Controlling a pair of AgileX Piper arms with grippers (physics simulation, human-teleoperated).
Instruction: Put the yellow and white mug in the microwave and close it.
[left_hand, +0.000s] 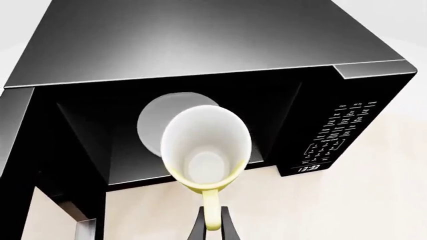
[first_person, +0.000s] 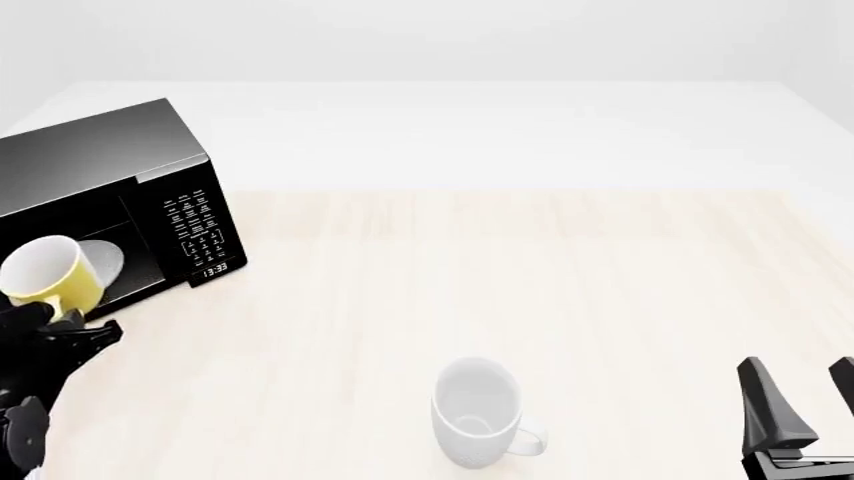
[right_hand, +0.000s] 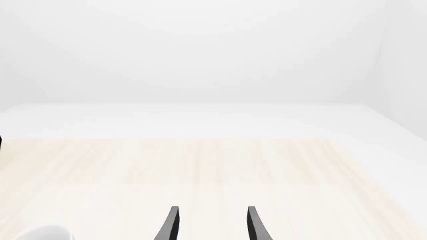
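The yellow and white mug (left_hand: 207, 150) hangs by its yellow handle from my left gripper (left_hand: 212, 225), which is shut on it. The mug is held tilted just in front of the open cavity of the black microwave (left_hand: 200, 45), with the white turntable plate (left_hand: 160, 120) behind it. In the front view the mug (first_person: 51, 272) is at the far left before the microwave (first_person: 120, 170), with my left gripper (first_person: 47, 315) below it. The microwave door (left_hand: 20, 150) is swung open. My right gripper (first_person: 801, 400) is open and empty at the near right; it also shows in the right wrist view (right_hand: 210, 225).
An all-white mug (first_person: 478, 410) stands on the wooden table (first_person: 534, 280) near the front middle; its rim shows in the right wrist view (right_hand: 40, 234). The microwave's button panel (first_person: 198, 225) and display (first_person: 214, 271) face right.
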